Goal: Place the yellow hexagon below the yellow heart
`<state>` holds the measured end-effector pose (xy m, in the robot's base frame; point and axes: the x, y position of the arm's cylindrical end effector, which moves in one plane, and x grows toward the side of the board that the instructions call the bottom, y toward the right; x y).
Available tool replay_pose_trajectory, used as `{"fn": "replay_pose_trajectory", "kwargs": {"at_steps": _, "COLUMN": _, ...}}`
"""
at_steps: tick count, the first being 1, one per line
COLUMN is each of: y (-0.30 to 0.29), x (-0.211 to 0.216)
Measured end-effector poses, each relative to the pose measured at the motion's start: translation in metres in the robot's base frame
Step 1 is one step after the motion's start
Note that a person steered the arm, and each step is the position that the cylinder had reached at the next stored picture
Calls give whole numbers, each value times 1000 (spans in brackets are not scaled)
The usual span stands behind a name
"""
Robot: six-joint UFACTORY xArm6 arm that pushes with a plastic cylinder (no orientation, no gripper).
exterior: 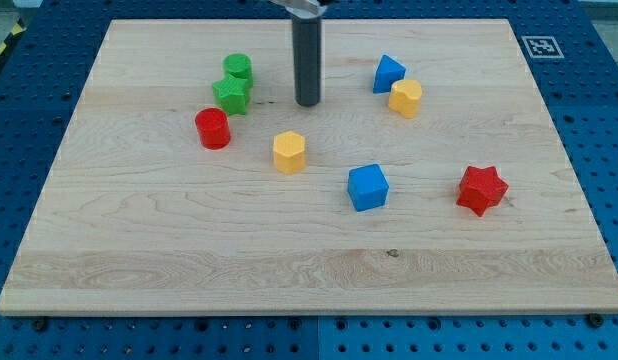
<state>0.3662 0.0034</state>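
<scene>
The yellow hexagon (pixel 289 152) lies on the wooden board a little left of the middle. The yellow heart (pixel 406 98) lies up and to the right of it, touching or almost touching a blue triangular block (pixel 388 73). My tip (pixel 307 103) rests on the board above the hexagon and slightly to its right, a short gap away. It is well to the left of the heart and touches no block.
A green cylinder (pixel 238 69) and a green star (pixel 232 94) sit close together left of my tip, with a red cylinder (pixel 213 128) below them. A blue cube (pixel 368 187) lies lower right of the hexagon. A red star (pixel 482 190) lies further right.
</scene>
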Motion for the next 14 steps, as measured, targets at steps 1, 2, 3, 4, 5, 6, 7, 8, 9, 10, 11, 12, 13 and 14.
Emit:
{"fn": "replay_pose_trajectory", "kwargs": {"at_steps": 1, "y": 7, "x": 15}}
{"fn": "replay_pose_trajectory", "kwargs": {"at_steps": 2, "y": 4, "x": 19}}
{"fn": "replay_pose_trajectory", "kwargs": {"at_steps": 3, "y": 3, "x": 32}}
{"fn": "replay_pose_trajectory", "kwargs": {"at_steps": 4, "y": 2, "x": 50}}
{"fn": "replay_pose_trajectory", "kwargs": {"at_steps": 5, "y": -23, "x": 53}}
{"fn": "replay_pose_trajectory", "kwargs": {"at_steps": 6, "y": -55, "x": 53}}
{"fn": "replay_pose_trajectory", "kwargs": {"at_steps": 7, "y": -77, "x": 55}}
{"fn": "replay_pose_trajectory", "kwargs": {"at_steps": 8, "y": -84, "x": 64}}
{"fn": "replay_pose_trajectory", "kwargs": {"at_steps": 9, "y": -85, "x": 72}}
{"fn": "replay_pose_trajectory", "kwargs": {"at_steps": 10, "y": -85, "x": 73}}
{"fn": "replay_pose_trajectory", "kwargs": {"at_steps": 11, "y": -80, "x": 74}}
{"fn": "replay_pose_trajectory", "kwargs": {"at_steps": 12, "y": -64, "x": 74}}
{"fn": "replay_pose_trajectory", "kwargs": {"at_steps": 13, "y": -58, "x": 74}}
{"fn": "replay_pose_trajectory", "kwargs": {"at_steps": 14, "y": -76, "x": 80}}
